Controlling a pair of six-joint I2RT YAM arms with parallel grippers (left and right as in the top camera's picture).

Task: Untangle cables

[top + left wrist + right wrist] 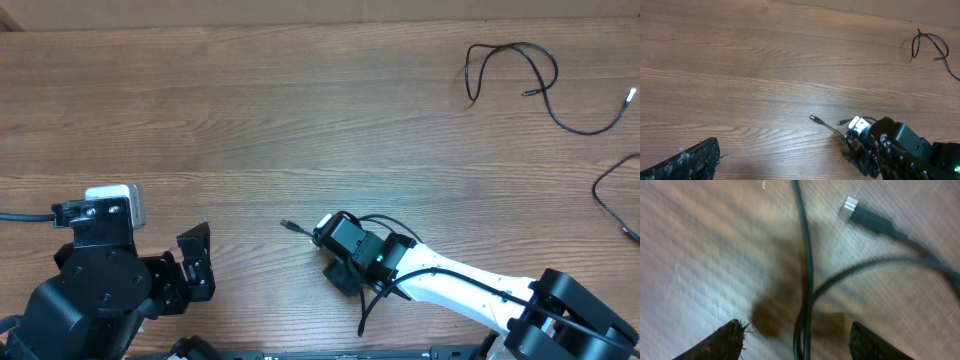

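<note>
At the near edge of the desk point(300, 120), the left pincer point(196, 262) is seen released by the left corner, and the right pincer point(796, 329) is only partly open, grasping nothing. A black cable point(807, 255) with a silver-tipped plug point(850, 205) is laid on the wood between the right pincer's fingers, apart from both. Toward the far right corner a looped cable point(510, 55) is spread out, and a second cable point(610, 190) is cut off by the right edge.

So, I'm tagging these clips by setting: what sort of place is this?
Probably a robotics lab bench: a wood-grain table, a left arm and right arm reaching over it, and loose black cables laid out for handling.
</note>
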